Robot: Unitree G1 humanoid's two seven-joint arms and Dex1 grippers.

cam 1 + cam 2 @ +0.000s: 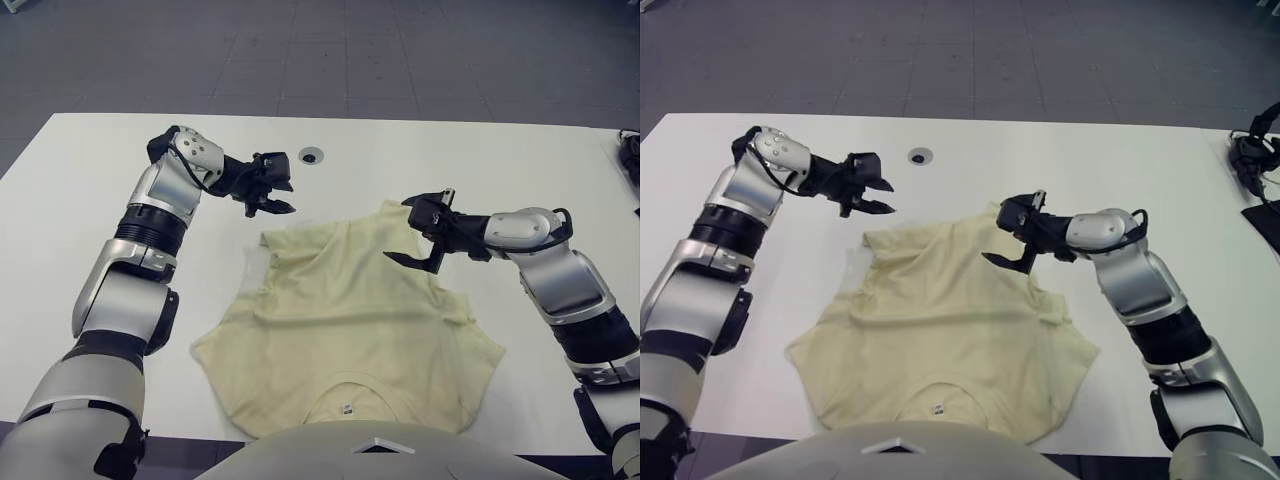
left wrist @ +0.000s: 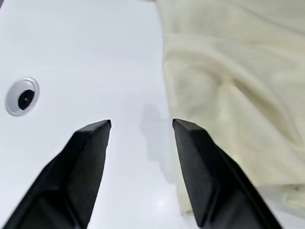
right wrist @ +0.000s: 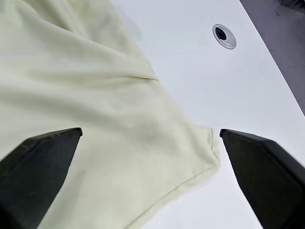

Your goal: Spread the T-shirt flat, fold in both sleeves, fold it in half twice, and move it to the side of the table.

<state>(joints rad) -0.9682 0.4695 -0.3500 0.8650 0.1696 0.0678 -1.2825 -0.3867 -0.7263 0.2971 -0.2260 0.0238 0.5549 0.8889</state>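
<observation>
A pale yellow T-shirt lies on the white table, collar toward me, sleeves out to both sides, and its far part rumpled and bunched. My left gripper hovers open just beyond the shirt's far left corner. In the left wrist view its fingers frame bare table beside the cloth edge. My right gripper hangs open over the shirt's far right corner, fingers spread wide. The right wrist view has the cloth directly beneath it. Neither gripper holds anything.
A round cable grommet is set in the table beyond the shirt, close to the left gripper. Dark cables and gear lie at the table's far right edge. Bare table spreads to the left and right of the shirt.
</observation>
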